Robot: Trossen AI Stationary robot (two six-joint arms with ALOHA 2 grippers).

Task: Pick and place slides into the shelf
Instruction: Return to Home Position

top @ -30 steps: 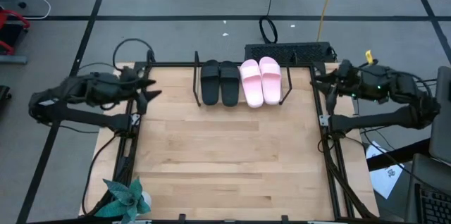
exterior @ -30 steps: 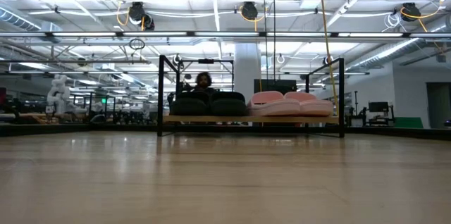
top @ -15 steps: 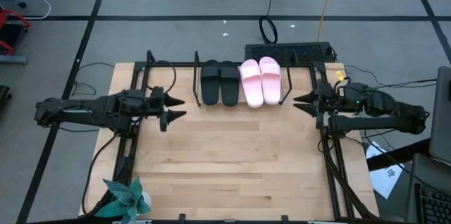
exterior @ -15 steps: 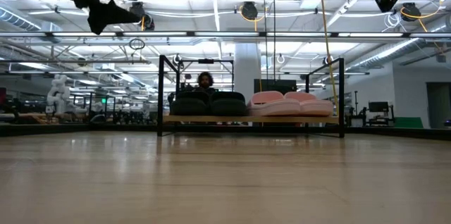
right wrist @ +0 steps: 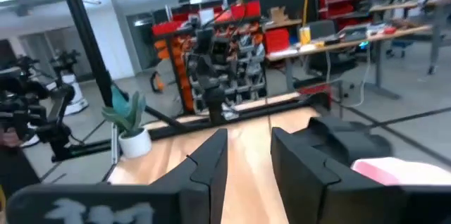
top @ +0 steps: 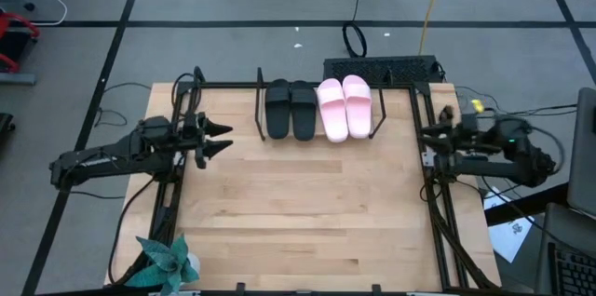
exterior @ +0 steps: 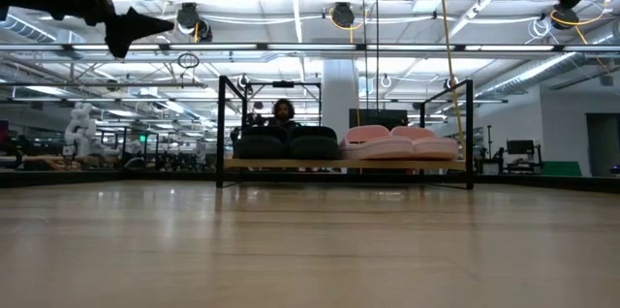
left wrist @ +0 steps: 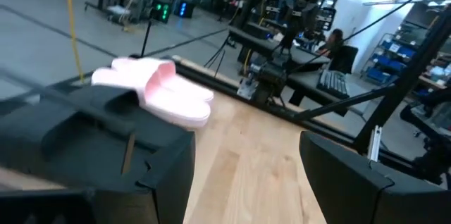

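A plant (top: 168,261) stands at the near left corner of the desk (top: 298,222). Farther in, the left gripper (top: 223,138) hangs over the desk's left side and points right. Its fingers (left wrist: 338,175) are spread wide and hold nothing. In the low view it shows high up, well above the wood. Level with it, the right gripper (top: 421,135) hangs over the desk's right edge and points left. Its fingers (right wrist: 204,164) are parted by only a narrow gap and also hold nothing. At the far edge, about the middle, stands the shelf (top: 258,110), with all four slides on it side by side, each lying lengthwise from near to far. The black pair (top: 291,110) takes the left half and the pink pair (top: 345,108) the right, and the inner black and pink slides touch. From table height, both pairs rest on the shelf's pale wooden base (exterior: 344,164), between its upright end loops. In the room beyond, a person (exterior: 282,110) shows just above the black pair.
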